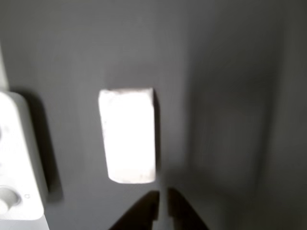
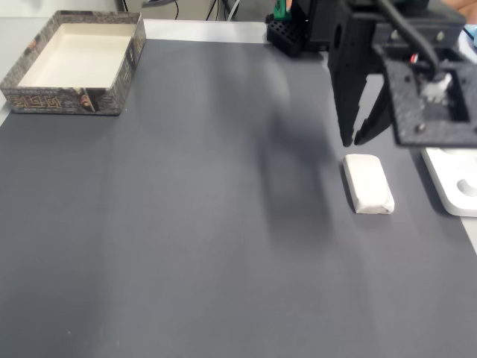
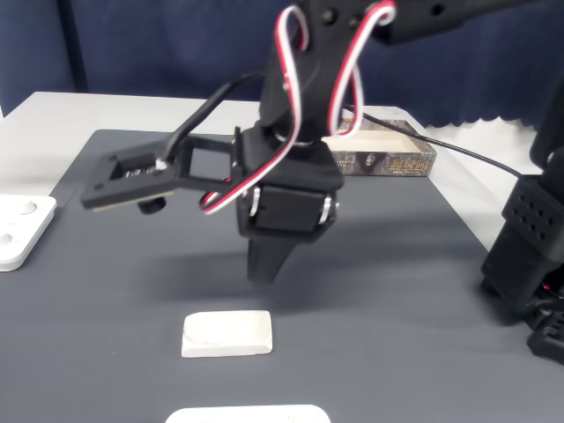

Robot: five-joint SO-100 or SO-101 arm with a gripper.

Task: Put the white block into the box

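Note:
The white block (image 2: 367, 183) lies flat on the dark grey mat, at the right in a fixed view and oblong in the other view (image 1: 127, 134). My black gripper (image 2: 355, 139) hangs just above the mat by the block's far end, not touching it. Its fingers point down, nearly together, with only a thin slit and nothing between them. The other view shows the tips (image 1: 163, 211) at the bottom edge, just short of the block. In another fixed view the gripper (image 3: 264, 269) hovers behind the block (image 3: 226, 333). The box (image 2: 67, 101) stands open at the mat's far left corner.
A flat white device with round buttons (image 2: 455, 186) lies right of the block, close to it, also seen as the white device (image 1: 17, 158). A second flat white thing (image 3: 247, 414) sits at the near edge. The arm's black base (image 3: 529, 256) stands at the right. The box (image 3: 388, 159) is behind the arm.

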